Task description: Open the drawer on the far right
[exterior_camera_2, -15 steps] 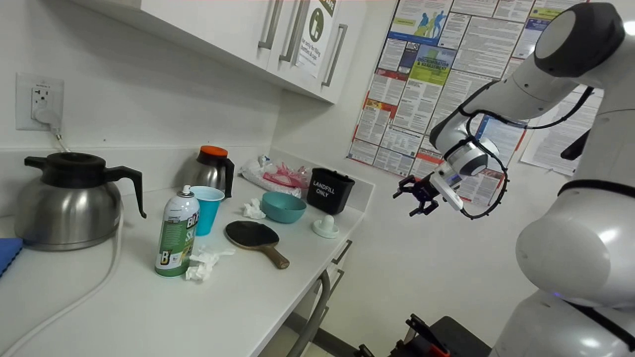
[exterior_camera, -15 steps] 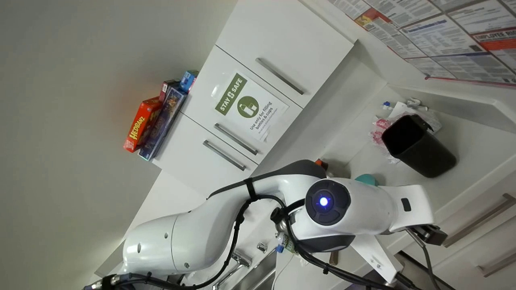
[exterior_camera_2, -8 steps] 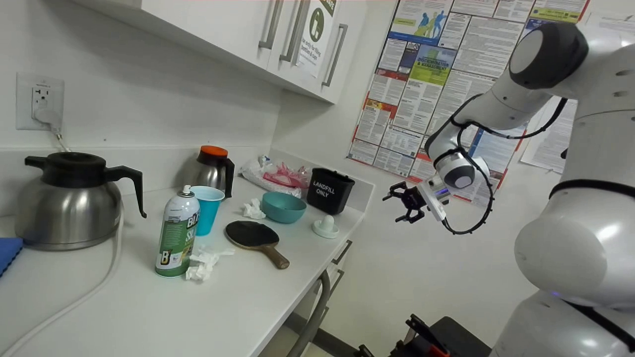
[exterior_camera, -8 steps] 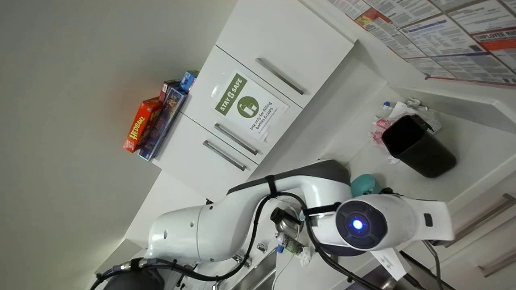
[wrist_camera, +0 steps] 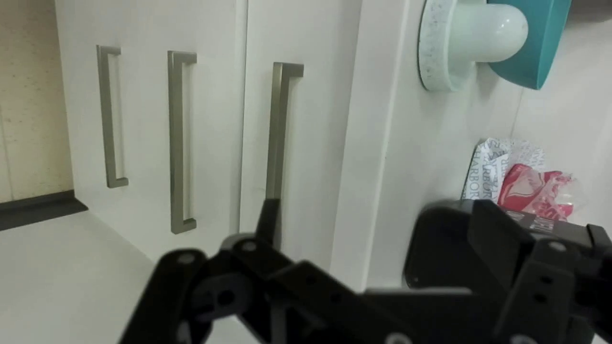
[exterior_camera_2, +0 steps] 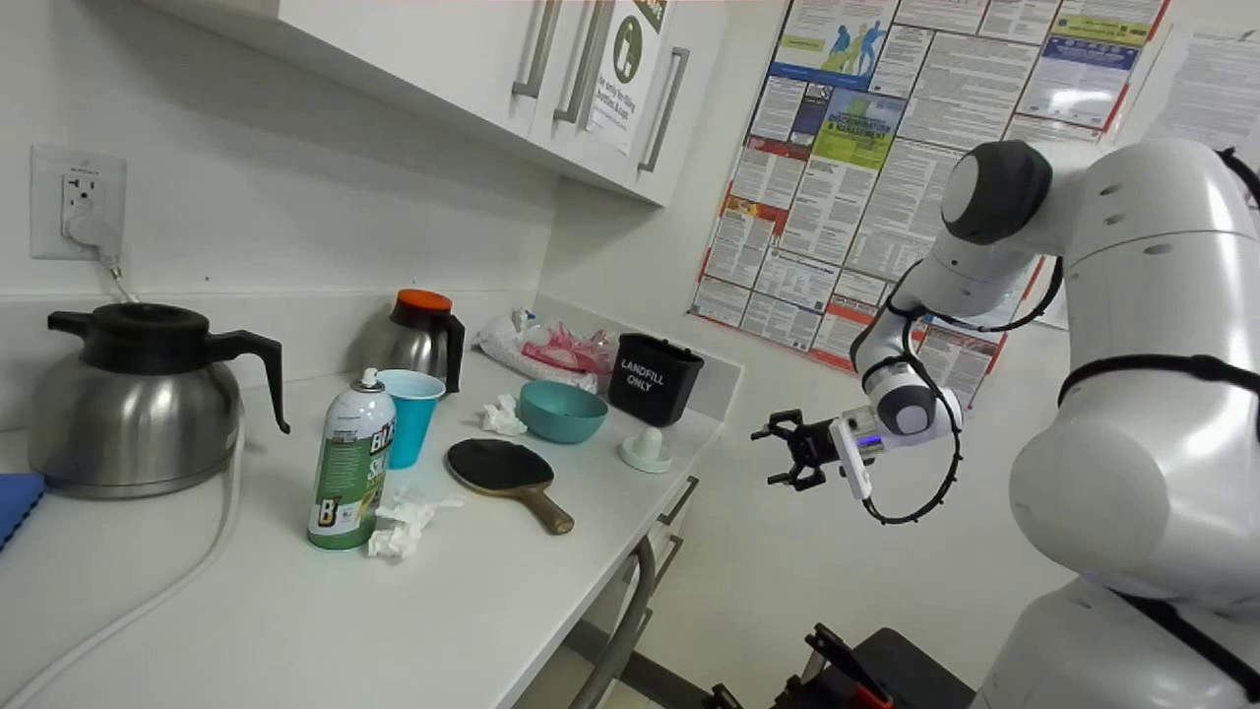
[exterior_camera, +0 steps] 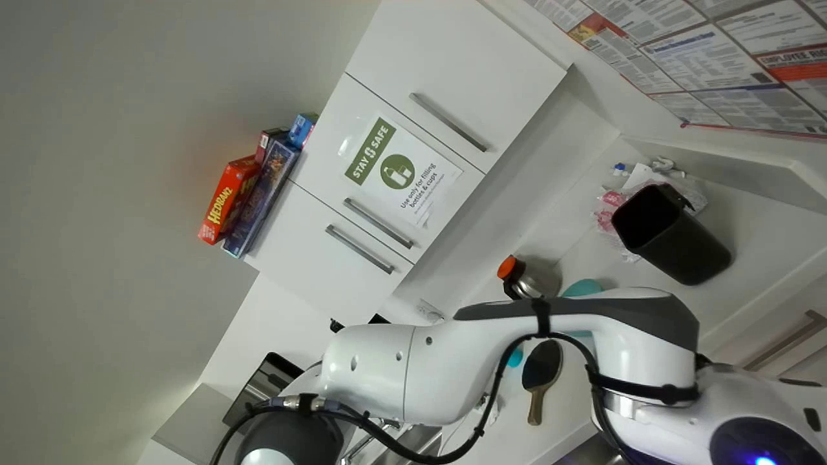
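Observation:
Several white drawer fronts with slim silver bar handles are stacked under the counter in the wrist view. The plain top drawer [wrist_camera: 315, 119], beside the counter edge, carries one bar handle [wrist_camera: 277, 129]. It looks shut, with no inside showing. Its handle [exterior_camera_2: 679, 500] also shows in an exterior view, and the drawer front [exterior_camera: 795, 310] shows partly in an exterior view. My gripper [wrist_camera: 377, 204] is open and empty, its left finger overlapping the handle's lower end in the wrist view. In an exterior view my gripper [exterior_camera_2: 764, 458] hangs in the air apart from the drawers.
Two lower handles [wrist_camera: 177, 143] [wrist_camera: 110, 119] sit beneath. On the counter stand a black bin [exterior_camera_2: 655, 379], a teal bowl [exterior_camera_2: 563, 412], a white knobbed item [exterior_camera_2: 648, 451] and a paddle [exterior_camera_2: 500, 465]. A curved grey bar [exterior_camera_2: 635, 601] runs along the counter front.
My gripper has moved down and slightly left in an exterior view, staying open. The arm has swung right and down in an exterior view, uncovering the paddle and the orange-topped flask.

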Robot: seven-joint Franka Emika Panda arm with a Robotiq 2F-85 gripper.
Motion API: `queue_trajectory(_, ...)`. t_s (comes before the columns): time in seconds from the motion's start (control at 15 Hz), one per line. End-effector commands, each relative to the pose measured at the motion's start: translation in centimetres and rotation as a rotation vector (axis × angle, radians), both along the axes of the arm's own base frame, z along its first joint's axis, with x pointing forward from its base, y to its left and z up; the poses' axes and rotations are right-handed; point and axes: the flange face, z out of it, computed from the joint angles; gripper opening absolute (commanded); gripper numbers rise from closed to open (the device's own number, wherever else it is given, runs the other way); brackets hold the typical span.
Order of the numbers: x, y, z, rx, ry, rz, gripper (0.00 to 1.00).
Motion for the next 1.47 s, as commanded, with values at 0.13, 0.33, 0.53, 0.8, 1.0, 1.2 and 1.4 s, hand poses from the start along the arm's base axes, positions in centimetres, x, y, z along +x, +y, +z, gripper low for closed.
queue_trajectory(0.13, -0.8, 0.0, -5.7, 0.061, -0.063, 0.047, 1.00)
queue_trajectory(0.33, -1.6, 0.4, -6.3, 0.058, -0.019, 0.044, 1.00)
queue_trajectory(0.53, -1.3, 0.7, -6.8, 0.062, -0.016, 0.050, 1.00)
queue_trajectory(0.8, -0.3, 0.5, -7.8, 0.084, -0.028, 0.029, 1.00)
queue_trajectory(1.0, 0.5, 0.4, -10.1, 0.110, -0.047, 0.011, 1.00)
queue_trajectory(1.2, 1.2, 0.0, -12.5, 0.128, -0.075, 0.000, 1.00)
queue_trajectory(1.4, 1.6, -0.7, -14.5, 0.159, -0.121, 0.020, 1.00)
